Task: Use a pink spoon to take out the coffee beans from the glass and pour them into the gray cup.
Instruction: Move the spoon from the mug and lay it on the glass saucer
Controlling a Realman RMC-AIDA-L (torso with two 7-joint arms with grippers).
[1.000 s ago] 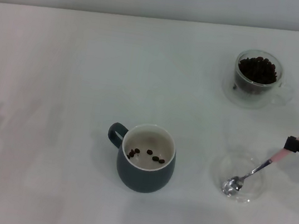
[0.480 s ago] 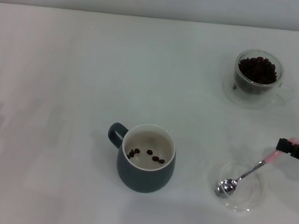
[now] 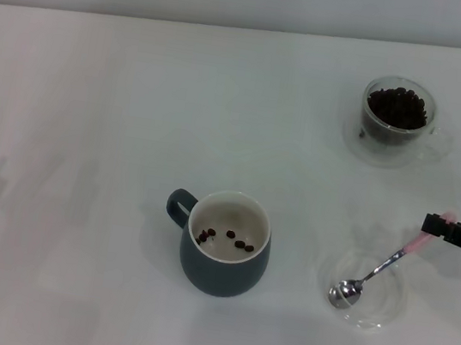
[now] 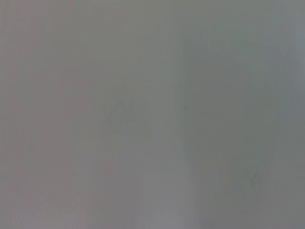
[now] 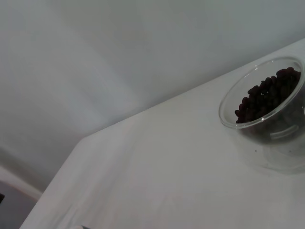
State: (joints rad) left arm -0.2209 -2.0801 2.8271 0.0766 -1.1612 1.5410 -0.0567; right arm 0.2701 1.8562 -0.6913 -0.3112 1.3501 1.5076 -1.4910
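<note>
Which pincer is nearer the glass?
Right. The right pincer holds the pink spoon just in front of the glass; the left pincer is not in view.

Soft, even light, faint shadows on the table; left wrist view featureless gray.

Head view high, looking down; right wrist low; both share glass.

One dark blue-gray mug, one clear glass cup, one shallow clear dish, one pink-handled metal spoon.
</note>
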